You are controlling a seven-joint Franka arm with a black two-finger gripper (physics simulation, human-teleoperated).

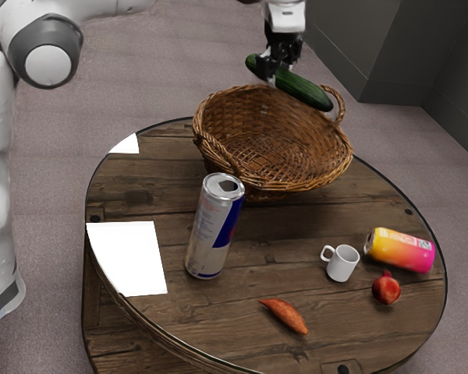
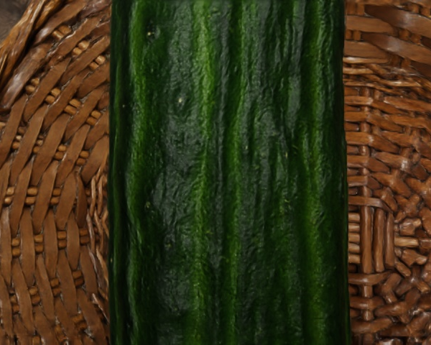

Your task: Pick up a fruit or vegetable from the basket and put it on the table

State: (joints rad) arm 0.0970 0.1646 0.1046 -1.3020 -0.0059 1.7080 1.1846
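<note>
Grey floor (image 1: 164, 86) surrounds the round wooden table (image 1: 179, 312), which I read as a clock in the exterior view, twelve at its far edge. My gripper (image 1: 274, 65) is above the basket (image 1: 273, 152) at twelve, fingers parted only by the cucumber's (image 1: 304, 89) thickness and closed on its sides. It lies crosswise between them, its short end toward ten, its longer end toward four; the wrist view has it right under my hand, wicker beyond both sides. The cup (image 1: 342, 263) sits near three, the yam (image 1: 285, 315) near six.
</note>
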